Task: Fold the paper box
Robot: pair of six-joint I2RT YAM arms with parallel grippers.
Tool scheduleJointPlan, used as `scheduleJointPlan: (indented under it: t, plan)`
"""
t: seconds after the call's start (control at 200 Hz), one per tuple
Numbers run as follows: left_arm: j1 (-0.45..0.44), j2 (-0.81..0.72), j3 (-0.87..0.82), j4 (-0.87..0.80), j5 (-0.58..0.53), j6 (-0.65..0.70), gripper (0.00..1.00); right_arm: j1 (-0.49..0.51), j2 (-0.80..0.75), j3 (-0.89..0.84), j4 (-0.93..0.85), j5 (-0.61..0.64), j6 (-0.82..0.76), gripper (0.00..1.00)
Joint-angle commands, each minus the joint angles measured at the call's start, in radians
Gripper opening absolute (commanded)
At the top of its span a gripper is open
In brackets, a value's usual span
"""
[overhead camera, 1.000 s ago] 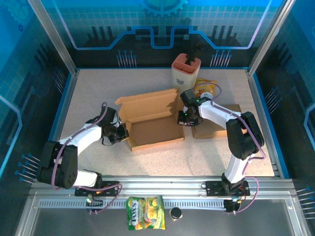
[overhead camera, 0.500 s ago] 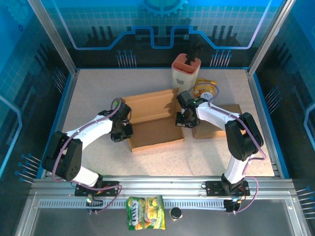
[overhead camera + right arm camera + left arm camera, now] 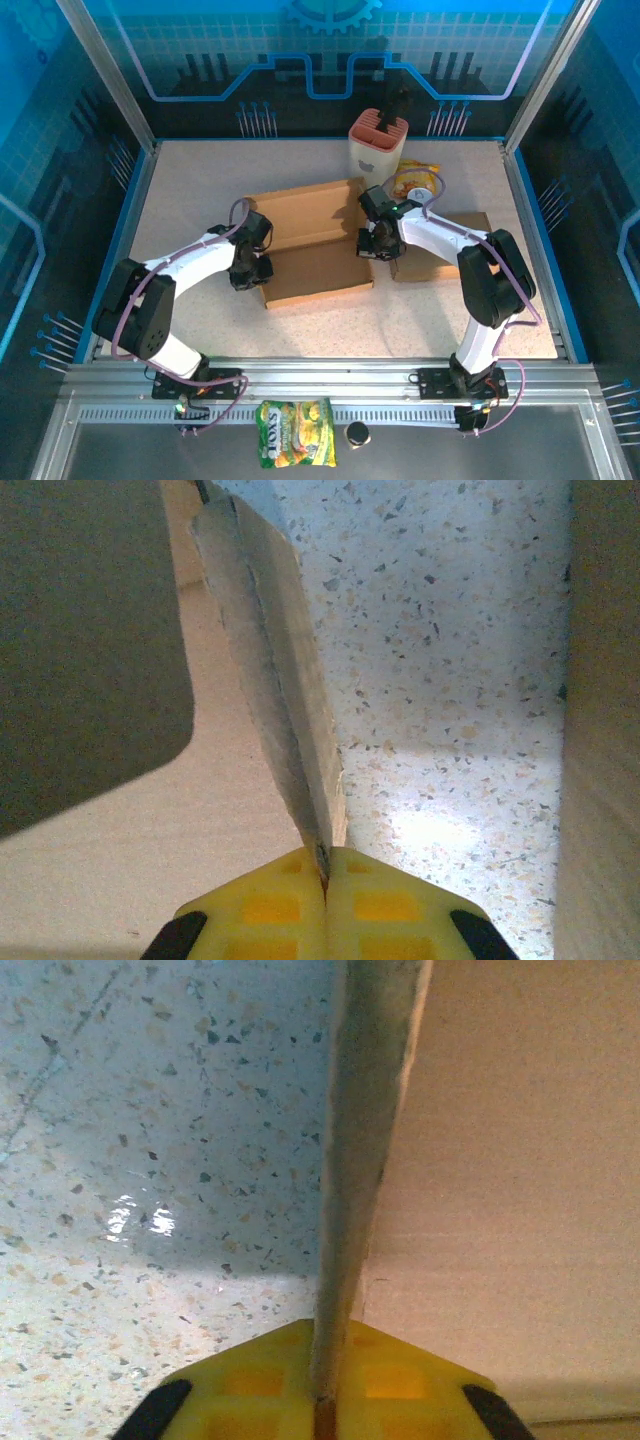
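The brown paper box (image 3: 312,255) lies in the middle of the table with its lid panel laid back toward the far side. My left gripper (image 3: 254,266) is at the box's left end, shut on the edge of its left side flap (image 3: 358,1170), which runs upright between the yellow fingers (image 3: 240,1385). At the box's right end my right gripper (image 3: 378,245) is shut on the right side flap (image 3: 275,690), pinched between its yellow fingers (image 3: 390,905).
A second flat brown cardboard piece (image 3: 440,250) lies right of the box under the right arm. A pink and white holder (image 3: 377,140) and a yellow snack bag (image 3: 415,182) stand at the back. Another snack bag (image 3: 295,446) lies on the front rail.
The left gripper has turned a little at the box's left end, and the left flap is still upright. The lid panel lies much as before. The right gripper barely moved.
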Motion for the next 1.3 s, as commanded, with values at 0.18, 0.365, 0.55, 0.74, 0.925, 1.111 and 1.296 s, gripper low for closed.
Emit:
scheduleJointPlan:
  t: [0.18,0.365,0.55,0.74,0.925,1.111,1.296]
  plan:
    - [-0.074,0.028,0.064,-0.159,-0.144,0.037,0.00,0.056,-0.076,0.002,-0.028,0.050,0.044,0.00]
    - [-0.074,0.024,0.071,-0.152,-0.141,0.046,0.05,0.069,-0.092,-0.007,-0.021,0.068,0.064,0.00]
    - [-0.075,0.056,0.057,-0.080,-0.087,0.063,0.28,0.072,-0.084,-0.009,-0.017,0.057,0.062,0.00]
    - [-0.073,0.078,0.065,-0.053,-0.100,0.069,0.21,0.075,-0.092,-0.014,-0.016,0.055,0.064,0.00]
    - [-0.074,0.076,0.073,-0.062,-0.141,0.084,0.12,0.077,-0.094,-0.021,-0.014,0.057,0.064,0.00]
    - [-0.085,0.073,0.079,-0.112,-0.204,0.078,0.02,0.082,-0.097,-0.023,-0.013,0.064,0.066,0.00]
    - [-0.116,0.007,0.078,-0.154,-0.313,0.030,0.00,0.101,-0.120,-0.027,-0.014,0.094,0.077,0.00]
